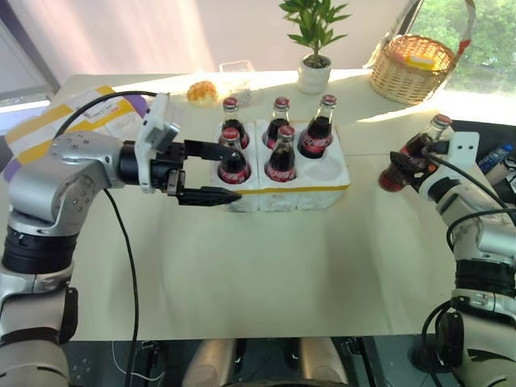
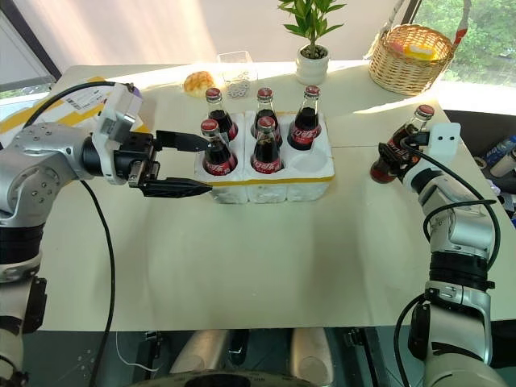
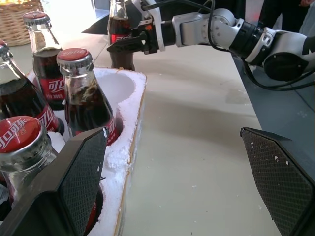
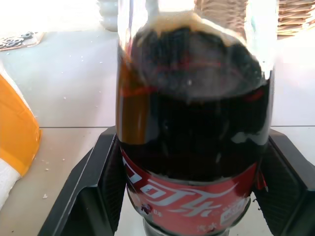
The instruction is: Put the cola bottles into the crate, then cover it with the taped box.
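L gripper (image 1: 211,172) gaped wide at crate (image 1: 322,192) front-left corner, 5 bottles (image 1: 281,153) seated. R gripper (image 1: 413,164) clenched on 6th bottle (image 1: 415,151) near table's right edge.

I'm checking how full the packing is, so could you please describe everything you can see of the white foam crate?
The crate is a low white foam block, crumbly at the edges, with a yellow tape band near its top rim. It sits flat on the table. Five of its six round holes hold upright cola bottles; the front hole nearest the robot's right is empty. The open left gripper straddles its near left corner, where the front-left bottle stands.
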